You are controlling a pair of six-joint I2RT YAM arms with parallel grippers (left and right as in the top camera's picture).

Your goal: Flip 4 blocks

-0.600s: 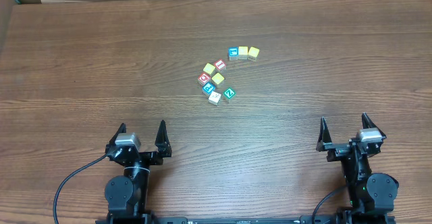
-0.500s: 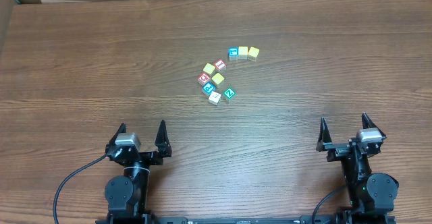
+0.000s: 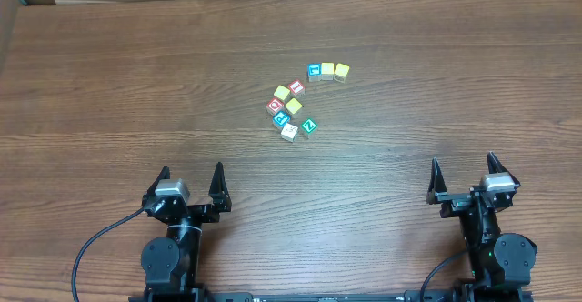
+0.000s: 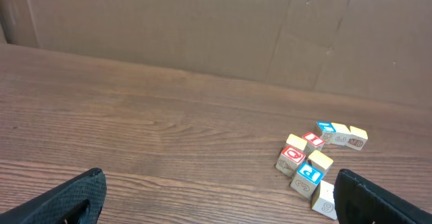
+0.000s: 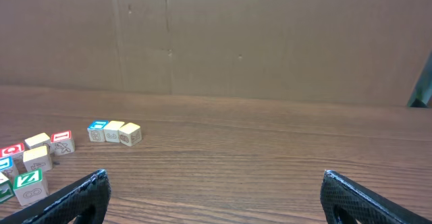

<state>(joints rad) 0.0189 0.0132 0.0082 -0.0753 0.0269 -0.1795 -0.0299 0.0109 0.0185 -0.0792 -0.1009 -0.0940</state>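
Several small wooden blocks lie in a loose cluster at mid-table. The green Z block sits beside the pale cream block, with the teal-blue block and a yellow block just behind them. My left gripper is open and empty at the near left edge, far short of the cluster. My right gripper is open and empty at the near right. The left wrist view shows the teal-blue block and the cream block near its right finger. The right wrist view shows the green Z block at far left.
Two red-faced cubes and another yellow cube belong to the same cluster. A row of three cubes, one teal and two yellow, lies just beyond. A cardboard wall stands behind the table.
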